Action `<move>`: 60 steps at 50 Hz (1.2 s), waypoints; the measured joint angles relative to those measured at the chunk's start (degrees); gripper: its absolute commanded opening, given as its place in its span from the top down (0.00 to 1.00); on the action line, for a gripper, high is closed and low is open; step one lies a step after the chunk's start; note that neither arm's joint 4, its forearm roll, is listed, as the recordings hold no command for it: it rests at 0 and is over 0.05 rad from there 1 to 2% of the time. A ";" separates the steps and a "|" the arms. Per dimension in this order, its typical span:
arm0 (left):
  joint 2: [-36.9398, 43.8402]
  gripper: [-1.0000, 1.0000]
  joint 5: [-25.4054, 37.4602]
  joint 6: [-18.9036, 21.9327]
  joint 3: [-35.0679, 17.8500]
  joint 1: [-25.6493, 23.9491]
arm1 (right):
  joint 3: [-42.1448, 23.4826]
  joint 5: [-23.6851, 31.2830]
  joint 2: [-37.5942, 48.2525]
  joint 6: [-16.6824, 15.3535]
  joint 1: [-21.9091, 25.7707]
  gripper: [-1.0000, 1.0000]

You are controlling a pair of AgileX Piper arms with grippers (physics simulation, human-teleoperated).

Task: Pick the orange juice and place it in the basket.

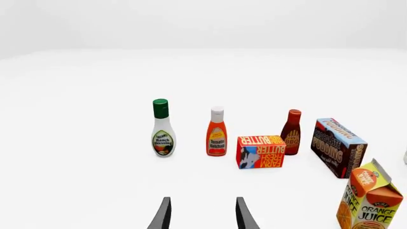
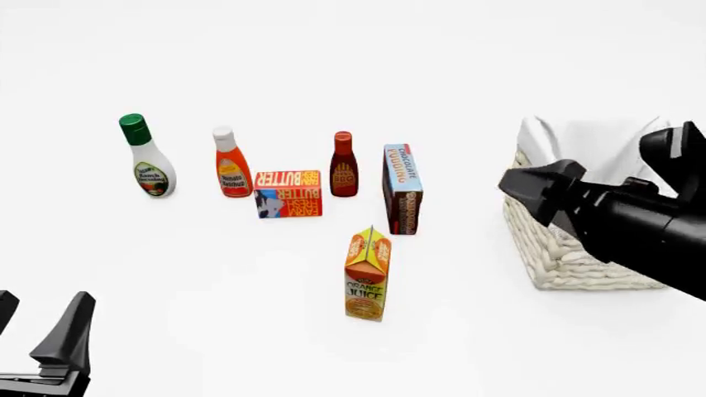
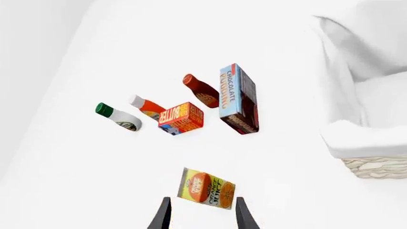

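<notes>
The orange juice [image 2: 366, 273] is a tall orange and yellow gable-top carton standing upright on the white table, nearest of the groceries. It also shows in the right wrist view [image 3: 205, 187] and at the edge of the left wrist view [image 1: 370, 200]. The basket [image 2: 563, 265], cream wicker with a white cloth lining, stands to its right. My right gripper [image 2: 527, 186] hovers up and to the right of the carton, over the basket's left side. Its fingers [image 3: 164, 214] are open and empty, pointing toward the carton. My left gripper [image 2: 39, 318] is open at the near left, far from the carton.
A row behind the carton holds a ranch dressing bottle [image 2: 147, 157], a ketchup bottle [image 2: 231, 164], a butter box [image 2: 288, 194], a BBQ sauce bottle [image 2: 344, 165] and a chocolate pudding box [image 2: 403, 190]. The right arm [image 2: 651, 231] crosses over the basket.
</notes>
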 measured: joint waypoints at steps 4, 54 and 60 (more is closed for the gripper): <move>0.00 0.00 0.00 0.00 0.00 0.00 | -2.48 2.22 2.08 1.05 0.64 0.00; 0.00 0.00 0.00 0.00 0.00 0.00 | -26.32 27.76 22.42 10.61 8.91 0.00; 0.00 0.00 0.00 0.00 0.00 0.00 | -29.91 30.57 24.95 10.82 9.73 0.00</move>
